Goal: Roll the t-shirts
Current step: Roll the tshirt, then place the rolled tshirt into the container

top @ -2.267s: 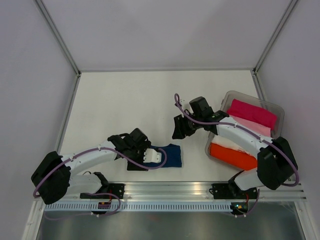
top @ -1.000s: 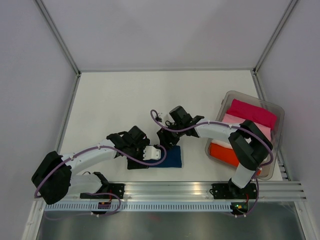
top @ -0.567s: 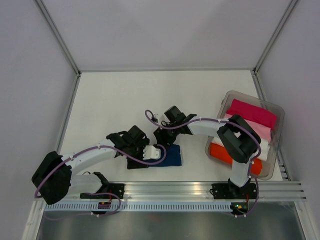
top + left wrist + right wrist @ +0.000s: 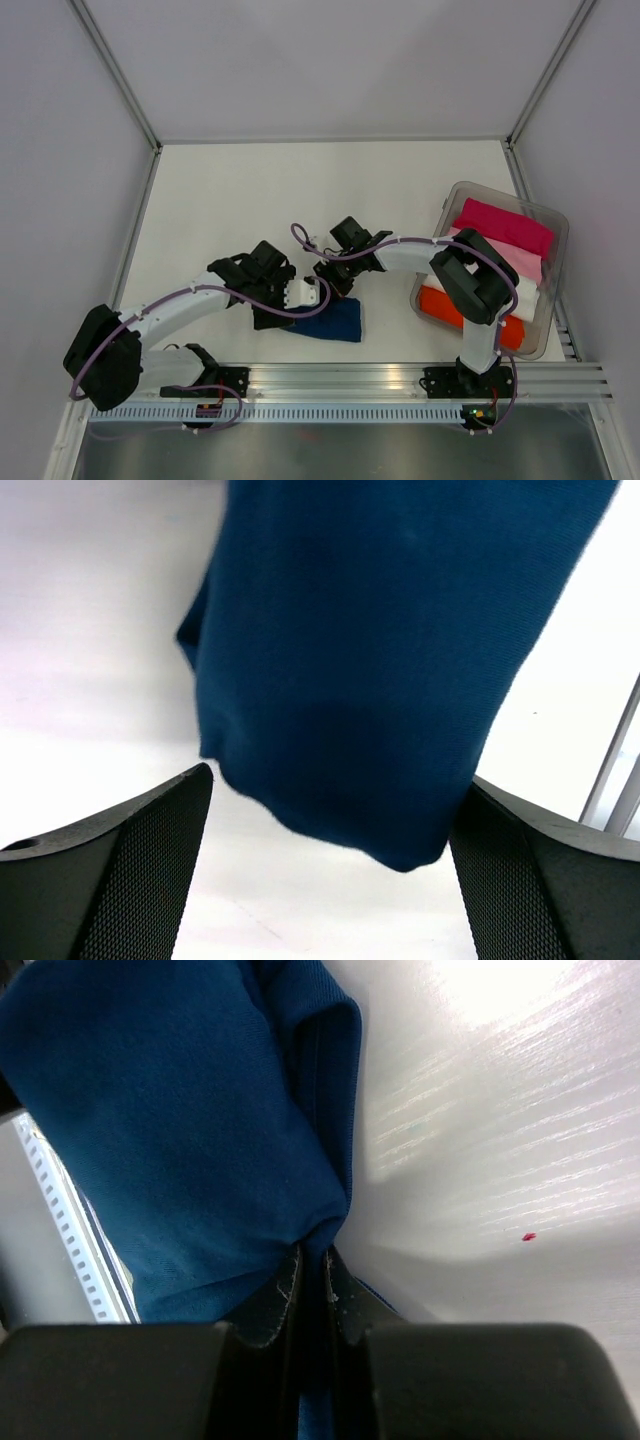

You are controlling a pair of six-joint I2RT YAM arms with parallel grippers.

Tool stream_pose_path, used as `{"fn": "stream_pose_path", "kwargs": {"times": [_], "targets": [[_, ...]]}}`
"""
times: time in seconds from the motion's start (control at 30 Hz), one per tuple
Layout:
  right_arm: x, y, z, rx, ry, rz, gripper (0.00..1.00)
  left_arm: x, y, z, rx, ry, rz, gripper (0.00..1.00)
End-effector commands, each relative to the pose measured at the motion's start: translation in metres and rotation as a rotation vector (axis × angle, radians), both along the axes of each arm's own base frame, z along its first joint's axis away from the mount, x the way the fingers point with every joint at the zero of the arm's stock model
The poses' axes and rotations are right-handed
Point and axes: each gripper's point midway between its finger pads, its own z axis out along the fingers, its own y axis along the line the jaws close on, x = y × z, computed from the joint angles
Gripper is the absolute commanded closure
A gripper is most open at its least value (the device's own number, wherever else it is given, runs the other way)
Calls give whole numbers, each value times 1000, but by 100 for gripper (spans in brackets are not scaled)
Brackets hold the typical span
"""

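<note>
The right gripper [image 4: 312, 1265] pinches a fold of the navy tee [image 4: 338, 320]. The left gripper [image 4: 335, 780] stands wide open beside it, cloth just ahead between its fingers. Well to the right gripper's right, a clear bin [image 4: 470, 184] holds the magenta tee [image 4: 505, 226], pale pink tee [image 4: 522, 260], white tee [image 4: 527, 295] and orange-red tee [image 4: 440, 303].

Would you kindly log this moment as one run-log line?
left gripper: open, at navy tee | right gripper: shut on navy tee edge | other tees: in bin
</note>
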Motion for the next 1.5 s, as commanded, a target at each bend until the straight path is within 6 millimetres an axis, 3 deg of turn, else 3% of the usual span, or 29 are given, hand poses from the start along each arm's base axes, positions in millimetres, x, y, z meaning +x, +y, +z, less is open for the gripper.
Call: {"fn": "stream_pose_path", "kwargs": {"times": [0.0, 0.2, 0.4, 0.73, 0.93, 1.03, 1.23, 1.33, 1.47], "targets": [[-7, 1, 12, 20, 32, 10, 100, 16, -11, 28, -73, -57, -15, 2], [-2, 0, 24, 50, 20, -47, 100, 5, 2, 35, -83, -37, -49, 1], [11, 2, 52, 92, -35, -118, 100, 11, 11, 47, -117, -43, -10, 0], [21, -14, 54, 87, -59, -271, 100, 12, 10, 44, -133, 31, 92, 0], [17, -24, 45, 46, -78, -325, 100, 17, -17, 51, -202, 213, 290, 0], [17, -23, 50, 75, -68, -374, 100, 29, -28, 49, -185, 294, 382, 2], [18, -29, 46, 94, -29, -520, 100, 14, -41, 42, -186, 496, 511, 1], [19, -28, 43, 113, -14, -549, 100, 20, -47, 42, -205, 499, 534, 0], [16, -33, 37, 87, -39, -527, 100, 23, -47, 28, -168, 526, 544, 10]]}}
